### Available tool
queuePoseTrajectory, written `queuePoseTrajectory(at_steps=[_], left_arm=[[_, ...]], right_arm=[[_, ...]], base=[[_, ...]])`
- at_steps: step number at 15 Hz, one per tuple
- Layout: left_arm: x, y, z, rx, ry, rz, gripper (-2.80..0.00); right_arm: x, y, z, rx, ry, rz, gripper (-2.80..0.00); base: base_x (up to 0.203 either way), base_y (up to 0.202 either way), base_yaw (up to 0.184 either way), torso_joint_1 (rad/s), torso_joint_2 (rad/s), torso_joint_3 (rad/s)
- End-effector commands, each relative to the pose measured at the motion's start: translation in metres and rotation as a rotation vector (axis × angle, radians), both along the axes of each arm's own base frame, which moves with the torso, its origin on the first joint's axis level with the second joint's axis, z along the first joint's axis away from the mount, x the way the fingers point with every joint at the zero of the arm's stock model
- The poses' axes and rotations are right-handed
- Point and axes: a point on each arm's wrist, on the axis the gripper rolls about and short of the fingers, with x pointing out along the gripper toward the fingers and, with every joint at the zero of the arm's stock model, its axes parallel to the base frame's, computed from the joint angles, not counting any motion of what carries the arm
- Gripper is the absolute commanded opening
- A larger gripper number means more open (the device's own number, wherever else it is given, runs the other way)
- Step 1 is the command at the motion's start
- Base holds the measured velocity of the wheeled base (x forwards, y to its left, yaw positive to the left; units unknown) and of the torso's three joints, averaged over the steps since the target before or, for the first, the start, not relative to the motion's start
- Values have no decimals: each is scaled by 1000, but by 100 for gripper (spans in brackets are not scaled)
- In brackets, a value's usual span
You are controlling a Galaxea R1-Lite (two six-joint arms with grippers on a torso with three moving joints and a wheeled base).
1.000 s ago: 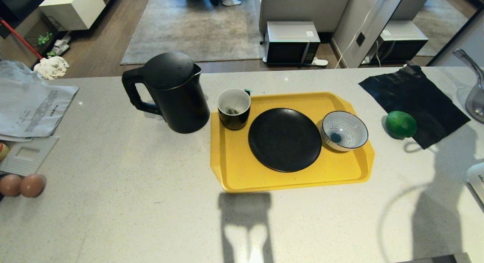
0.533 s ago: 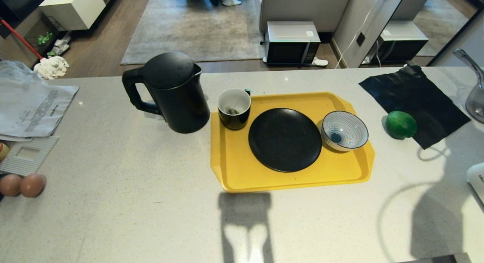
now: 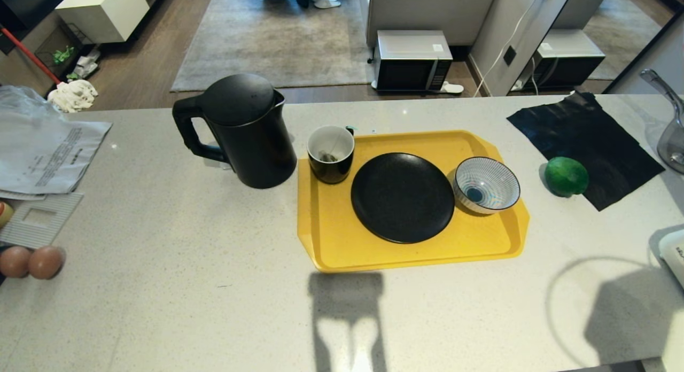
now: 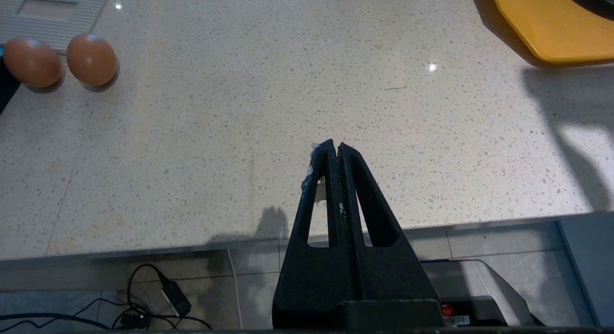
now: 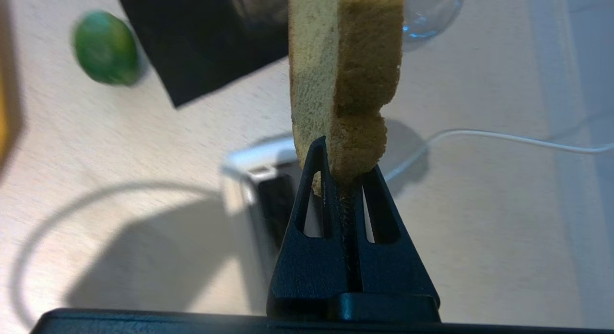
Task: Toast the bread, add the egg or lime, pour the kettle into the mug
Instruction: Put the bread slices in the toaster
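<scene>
No brand or legible writing showed on the task's things; the print on the paper (image 3: 45, 155) at the counter's left edge was too small to read. The right gripper (image 5: 343, 168) was clamped on the bread (image 5: 345, 79), pinching one edge, the slice standing edge-on with its long axis running straight out from the fingertips. Beyond the bread lay the white toaster (image 5: 259, 190); the lime (image 5: 105, 48) sat farther off beside a black cloth (image 5: 201, 41). The left gripper (image 4: 334, 149) hung closed and empty above the counter's near edge, two brown eggs (image 4: 60, 60) well off to one side.
</scene>
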Motion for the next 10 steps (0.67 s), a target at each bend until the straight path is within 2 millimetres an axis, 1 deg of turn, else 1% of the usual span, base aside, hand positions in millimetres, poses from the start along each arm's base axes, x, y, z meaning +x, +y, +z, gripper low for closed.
queuePoseTrajectory(at_steps=[1,3,6,8,10], left_arm=[[1,0,-5,0,14,0,-280],[1,0,-5,0,14,0,-280],[1,0,-5,0,14,0,-280],[1,0,-5,0,14,0,-280],[1,0,-5,0,14,0,-280]], right_arm=[[-11,-26,-12,-24,15,-38,-280],[-13,-38,-15,-76,11,-49,-280],[-17,-51,-19,-125,13,-70,-280],[-25,-55,-25,-136,31,-87,-280],[-37,-62,-35,-152,53,-106,-280]], base=[[0,0,0,0,0,0],[0,0,0,0,0,0],[0,0,0,0,0,0],[0,0,0,0,0,0],[0,0,0,0,0,0]])
